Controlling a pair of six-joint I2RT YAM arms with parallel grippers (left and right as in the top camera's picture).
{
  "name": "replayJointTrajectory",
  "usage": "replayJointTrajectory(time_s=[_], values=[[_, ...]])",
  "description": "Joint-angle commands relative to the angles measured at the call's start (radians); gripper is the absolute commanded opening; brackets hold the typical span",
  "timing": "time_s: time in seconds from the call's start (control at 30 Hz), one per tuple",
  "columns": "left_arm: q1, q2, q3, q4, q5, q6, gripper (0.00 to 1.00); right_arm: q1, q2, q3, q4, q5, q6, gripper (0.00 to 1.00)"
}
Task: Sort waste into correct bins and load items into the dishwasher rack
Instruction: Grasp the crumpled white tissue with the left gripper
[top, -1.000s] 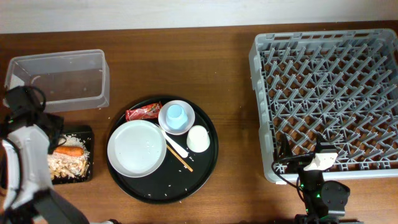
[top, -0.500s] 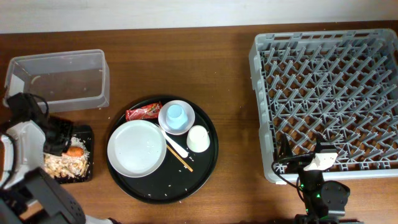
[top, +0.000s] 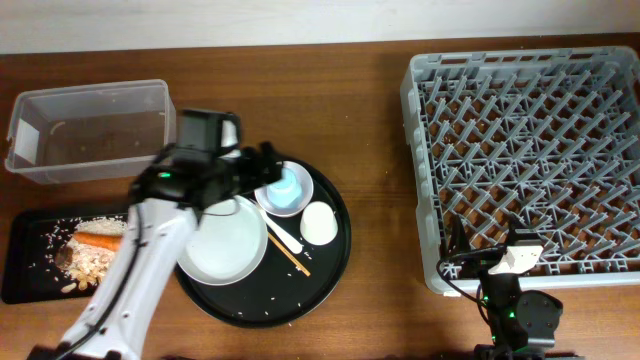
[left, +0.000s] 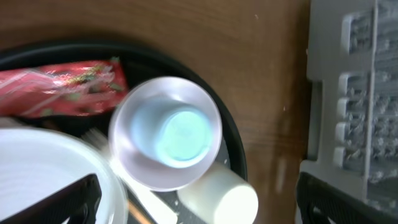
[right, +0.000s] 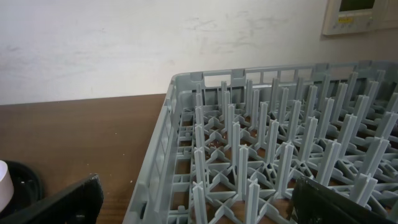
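My left gripper (top: 262, 168) hangs open over the round black tray (top: 262, 300), holding nothing. In the left wrist view the left gripper (left: 199, 186) spans a light-blue cup (left: 180, 134) standing in a white bowl (left: 140, 165), with a white cup (left: 224, 200) lying just below. A red wrapper (left: 59, 87) lies left of the bowl. The white plate (top: 222, 240) and white fork (top: 283, 235) sit on the same tray. The carrot (top: 105, 240) and crumbs lie on the flat black tray (top: 25, 270). My right gripper (right: 199, 199) is open and empty at the front rim of the grey rack (top: 530, 150).
A clear plastic tub (top: 90, 130) stands at the back left, above the flat black tray. A thin brown stick (top: 295, 258) lies by the fork. Pale crumbs dot the round tray. Bare wood separates the round tray from the rack (right: 280, 124).
My left arm has swung right from the flat black tray to above the bowl and cup, and its gripper has opened. The carrot stays on the flat tray. The right arm has not moved.
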Motion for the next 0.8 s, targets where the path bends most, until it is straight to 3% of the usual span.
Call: replayJointTrajectory(time_s=[0.0,0.1,0.37,0.57,0.7,0.73,0.77], values=[[-0.126,0.061,0.017,0.055,-0.173,0.020,0.99,-0.008,-0.007,-0.007,-0.002,0.008,0.000,0.99],[-0.164,0.083,0.017,0.060,-0.276,0.020,0.99,-0.008,-0.007,-0.007,-0.002,0.008,0.000,0.99],[-0.163,0.082,0.024,0.002,-0.300,0.019,0.99,-0.008,-0.007,-0.007,-0.002,0.008,0.000,0.99],[-0.062,0.043,0.037,-0.037,-0.304,0.020,0.93,-0.008,-0.007,-0.007,-0.002,0.008,0.000,0.99],[0.021,0.047,0.037,-0.031,-0.443,0.020,0.56,-0.008,-0.007,-0.007,-0.002,0.008,0.000,0.99],[0.035,0.057,0.037,-0.029,-0.454,0.020,0.53,-0.008,-0.007,-0.007,-0.002,0.008,0.000,0.99],[0.041,0.072,0.036,-0.019,-0.469,0.020,0.36,-0.008,-0.007,-0.007,-0.002,0.008,0.000,0.99]])
